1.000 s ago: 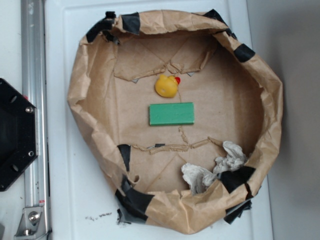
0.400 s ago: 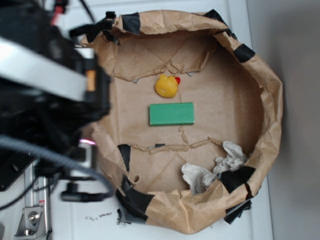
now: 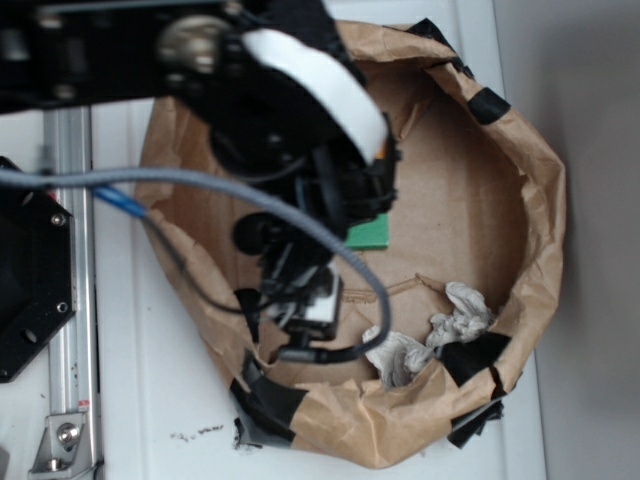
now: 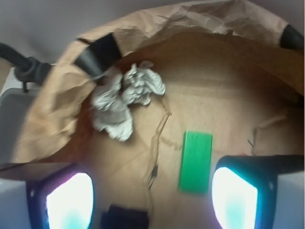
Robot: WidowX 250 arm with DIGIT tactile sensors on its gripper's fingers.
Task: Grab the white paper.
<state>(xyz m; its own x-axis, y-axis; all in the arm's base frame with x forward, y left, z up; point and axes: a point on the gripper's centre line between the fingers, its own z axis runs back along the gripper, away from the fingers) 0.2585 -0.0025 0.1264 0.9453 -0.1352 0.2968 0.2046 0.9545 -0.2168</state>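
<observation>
The white paper is a crumpled off-white wad lying against the lower right wall of the brown paper bowl. In the wrist view the white paper lies far ahead and to the left, under a strip of black tape. My gripper is open and empty, its two lit fingers wide apart over the bowl floor, well short of the paper. In the exterior view the gripper sits under the black arm, up and left of the paper, and its fingers are hidden.
A green block lies on the bowl floor just inside the right finger; only its corner shows in the exterior view. Black tape patches line the bowl's rim. A grey cable loops over the bowl's left side.
The arm has swung in from the left over the bowl, covering the yellow duck and most of the green block. The paper has not moved.
</observation>
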